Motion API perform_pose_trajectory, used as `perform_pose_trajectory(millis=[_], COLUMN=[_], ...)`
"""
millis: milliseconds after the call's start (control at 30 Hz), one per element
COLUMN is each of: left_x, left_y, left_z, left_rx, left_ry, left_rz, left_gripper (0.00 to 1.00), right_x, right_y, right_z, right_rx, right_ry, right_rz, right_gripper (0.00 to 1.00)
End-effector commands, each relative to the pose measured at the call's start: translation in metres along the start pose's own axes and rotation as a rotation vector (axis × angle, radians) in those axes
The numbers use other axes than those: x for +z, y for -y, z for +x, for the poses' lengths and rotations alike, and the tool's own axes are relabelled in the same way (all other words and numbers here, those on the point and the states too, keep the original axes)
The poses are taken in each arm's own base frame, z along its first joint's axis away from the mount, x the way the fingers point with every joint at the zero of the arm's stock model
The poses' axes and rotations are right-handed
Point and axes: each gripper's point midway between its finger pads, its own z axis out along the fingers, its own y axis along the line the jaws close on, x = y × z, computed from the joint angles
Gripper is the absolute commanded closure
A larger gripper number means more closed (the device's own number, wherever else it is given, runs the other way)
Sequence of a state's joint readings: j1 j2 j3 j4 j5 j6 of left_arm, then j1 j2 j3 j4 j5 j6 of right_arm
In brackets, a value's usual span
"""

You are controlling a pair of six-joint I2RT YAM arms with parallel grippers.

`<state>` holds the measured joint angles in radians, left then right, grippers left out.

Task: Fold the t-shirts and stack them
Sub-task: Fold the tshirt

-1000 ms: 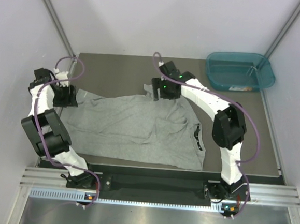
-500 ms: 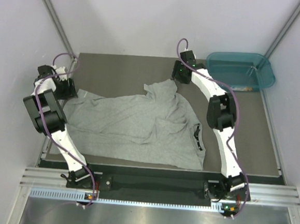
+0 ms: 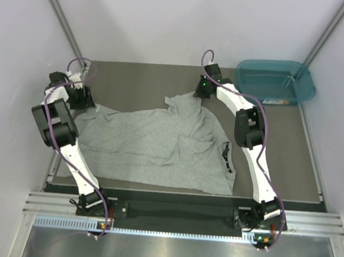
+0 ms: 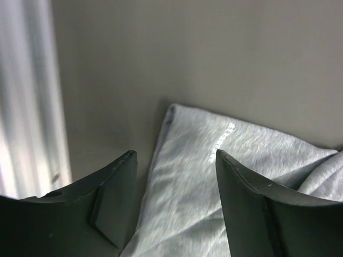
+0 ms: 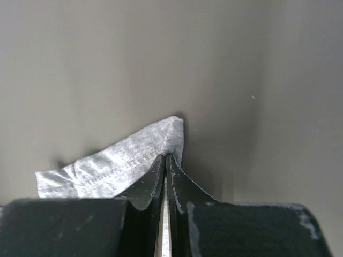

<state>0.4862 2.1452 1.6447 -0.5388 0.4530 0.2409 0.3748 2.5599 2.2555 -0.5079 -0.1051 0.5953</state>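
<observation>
Lying spread and rumpled on the worktop [image 3: 134, 78], a grey t-shirt [image 3: 159, 145] was seen nearest, between the two arms. At its left edge the left fingers [image 3: 83, 101] were held apart, with a corner of the cloth showing in the gap between them, ungripped. Farther back, the right fingers [image 5: 165, 163] were pressed together on the t-shirt's far edge, the cloth peaking just ahead of their tips. Beyond and to the right of those fingers a teal tub [image 3: 275, 81] was set, well apart.
</observation>
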Motion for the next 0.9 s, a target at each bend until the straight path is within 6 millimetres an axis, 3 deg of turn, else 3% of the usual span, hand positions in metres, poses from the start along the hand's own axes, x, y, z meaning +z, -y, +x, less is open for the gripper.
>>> perform_pose_trajectory(millis=[0,167,300,367,500,600,667,700,800,867], left_x=[0.015,0.021,0.019,0.029,0.025,0.02,0.023,0.024,0.03,0.03], left_y=[0.018,-0.007,0.0,0.012,0.021,0.02,0.019,0.021,0.035,0.039], left_z=[-0.015,-0.027,-0.038,-0.023,0.021,0.028,0.023,0.015,0.009,0.0], left_rx=[0.093,0.07,0.092,0.109,0.102,0.151,0.142,0.133,0.086,0.087], left_ry=[0.022,0.05,0.089,0.027,-0.106,-0.082,-0.063,-0.038,-0.019,0.023], left_rz=[0.025,-0.116,-0.105,-0.059,-0.028,-0.053,-0.059,-0.041,0.043,0.065], left_gripper=[0.35,0.35,0.35,0.36,0.38,0.4,0.46,0.55,0.67,0.7], right_x=[-0.021,-0.034,-0.039,-0.04,-0.042,-0.043,-0.042,-0.042,-0.047,-0.052], right_y=[-0.024,-0.032,-0.035,-0.036,-0.038,-0.041,-0.042,-0.041,-0.043,-0.045], right_z=[-0.03,-0.035,-0.035,-0.033,-0.035,-0.036,-0.034,-0.035,-0.035,-0.037], right_rx=[0.019,0.0,-0.006,-0.009,-0.007,-0.006,-0.005,-0.007,-0.008,-0.012], right_ry=[0.086,0.095,0.098,0.098,0.1,0.104,0.097,0.098,0.099,0.105], right_rz=[-0.101,-0.123,-0.143,-0.146,-0.153,-0.17,-0.176,-0.175,-0.177,-0.18], right_gripper=[1.0,1.0,1.0,1.0,1.0,1.0,1.0,1.0,1.0,1.0])
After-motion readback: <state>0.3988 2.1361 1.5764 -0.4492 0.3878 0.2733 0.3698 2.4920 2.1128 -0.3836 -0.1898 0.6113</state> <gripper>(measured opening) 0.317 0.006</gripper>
